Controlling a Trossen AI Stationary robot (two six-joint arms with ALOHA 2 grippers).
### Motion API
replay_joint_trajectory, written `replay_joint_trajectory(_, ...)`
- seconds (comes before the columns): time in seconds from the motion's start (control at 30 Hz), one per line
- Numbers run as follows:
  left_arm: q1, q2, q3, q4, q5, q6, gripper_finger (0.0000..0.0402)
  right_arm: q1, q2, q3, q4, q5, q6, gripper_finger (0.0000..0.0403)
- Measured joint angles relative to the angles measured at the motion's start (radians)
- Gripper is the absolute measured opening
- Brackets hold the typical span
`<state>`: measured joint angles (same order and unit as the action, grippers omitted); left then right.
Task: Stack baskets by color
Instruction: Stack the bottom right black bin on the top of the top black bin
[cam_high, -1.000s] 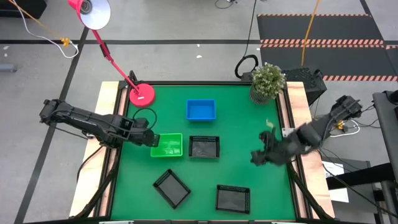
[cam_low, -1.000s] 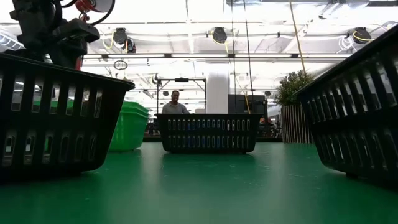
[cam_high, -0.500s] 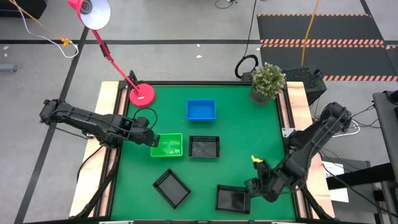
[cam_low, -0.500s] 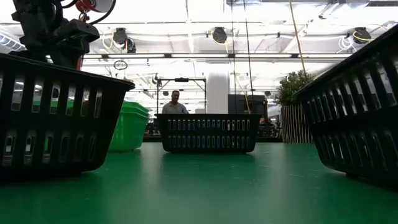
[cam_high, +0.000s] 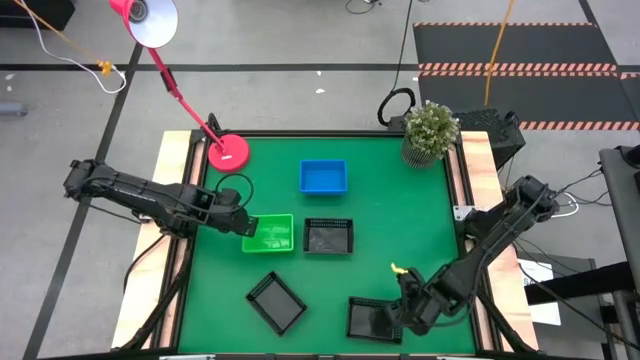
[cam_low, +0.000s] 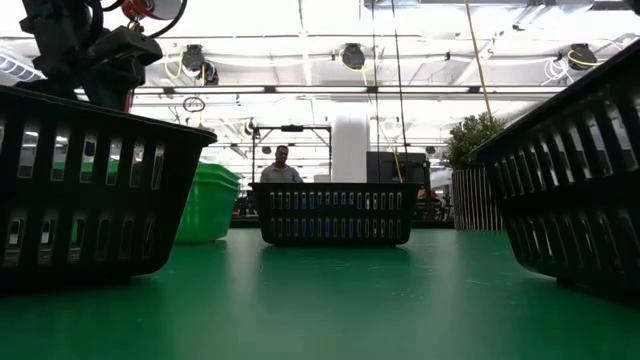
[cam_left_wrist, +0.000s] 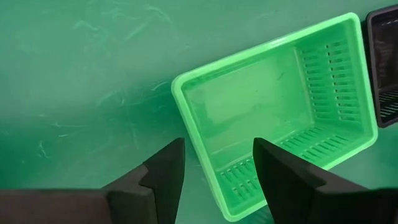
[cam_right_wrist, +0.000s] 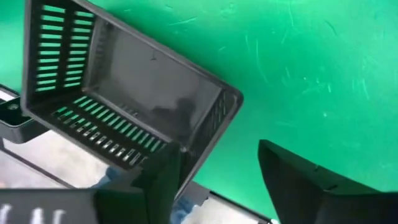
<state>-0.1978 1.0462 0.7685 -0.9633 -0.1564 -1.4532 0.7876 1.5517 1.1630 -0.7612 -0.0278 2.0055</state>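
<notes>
A green basket (cam_high: 268, 234) sits at the table's left middle, a black basket (cam_high: 328, 237) beside it and a blue basket (cam_high: 323, 177) farther back. Two more black baskets rest near the front edge, one (cam_high: 276, 302) turned askew, one (cam_high: 372, 320) to its right. My left gripper (cam_left_wrist: 217, 171) hangs open over the green basket's left wall (cam_left_wrist: 208, 165), one finger outside it and one over the inside. My right gripper (cam_right_wrist: 221, 180) hovers open above the right end (cam_right_wrist: 217, 118) of the front right black basket. Neither is seen touching.
A pink lamp base (cam_high: 228, 152) stands at the back left, its arm slanting up over the table edge. A potted plant (cam_high: 431, 130) is at the back right corner. Bare green mat lies between the blue basket and the plant. A person (cam_low: 283, 165) sits far behind the table.
My right gripper has swung from the table's right side toward the near edge and gone down, ending over the right end of the front right black basket. No basket has moved.
</notes>
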Motion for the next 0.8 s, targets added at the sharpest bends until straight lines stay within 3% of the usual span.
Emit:
replay_joint_trajectory(0.17,0.000,0.000,0.000,0.005,0.002,-0.008,0.0191,0.000,0.000,-0.103,0.111,-0.001,-0.003,0.0232)
replay_joint_trajectory(0.3,0.000,0.000,0.000,0.007,0.006,-0.008,0.0191,0.000,0.000,-0.213,0.304,-0.027,0.008,0.0213)
replay_joint_trajectory(0.43,0.000,0.000,0.000,0.009,0.013,-0.009,0.0191,0.000,-0.001,-0.275,0.431,-0.027,0.053,0.0160)
replay_joint_trajectory(0.7,0.000,0.000,0.000,0.024,0.014,-0.007,0.0191,-0.001,-0.027,-0.278,0.436,-0.022,0.087,0.0024)
replay_joint_trajectory(0.8,0.000,0.000,0.000,0.025,0.000,-0.007,0.0191,-0.010,-0.050,-0.278,0.422,-0.021,0.086,0.0007)
